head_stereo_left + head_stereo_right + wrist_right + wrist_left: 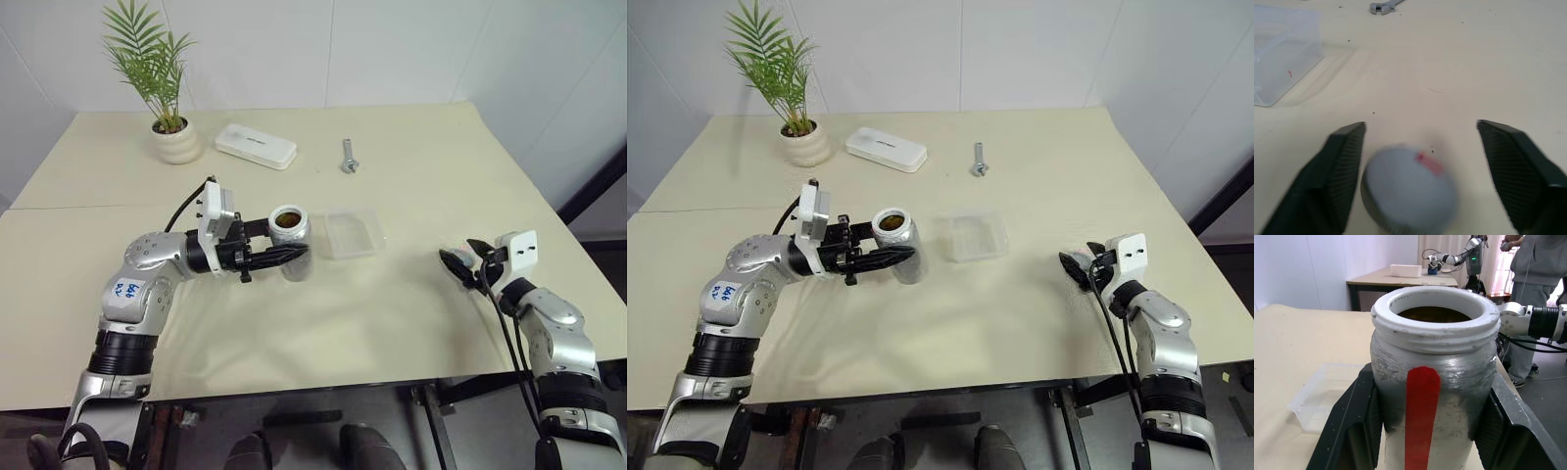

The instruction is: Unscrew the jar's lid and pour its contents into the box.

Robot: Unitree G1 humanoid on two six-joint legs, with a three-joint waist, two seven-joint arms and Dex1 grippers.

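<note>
Between my left gripper's (pixel 290 257) two black fingers (pixel 1354 423) the jar (pixel 291 242) sits clamped, one pad on each side of its body, the red stripe (pixel 1420 418) facing the wrist camera and the white threaded mouth open and upright; something brown shows down inside, which I take for the contents (pixel 1435 314), though I can't make out separate pieces from here. Out on my right, the right gripper's (pixel 458 262) fingers (pixel 1339 171) stand wide apart, and the grey lid (pixel 1409 193) with its red mark lies between them on the table (pixel 411 176), nearer one finger; it looks blurred, so it may not have settled, and I can't say it touches either pad. So I judge the unscrewing done and the pour the step in hand. The clear box (pixel 354 233) lies just beside the jar, toward my right arm, with the silver wrench (pixel 349 157), the white case (pixel 255 146) and the potted plant (pixel 168 98) well apart at the far side. To pour well I'd carry the mouth across until it hangs over the middle of the tray, low above it, then roll the wrist slowly so the mouth tips toward the tray. The tray is shallow and light, so a fast tip could bounce small pieces out or nudge it. I'd keep the squeeze firm throughout and hold my right arm clear.
</note>
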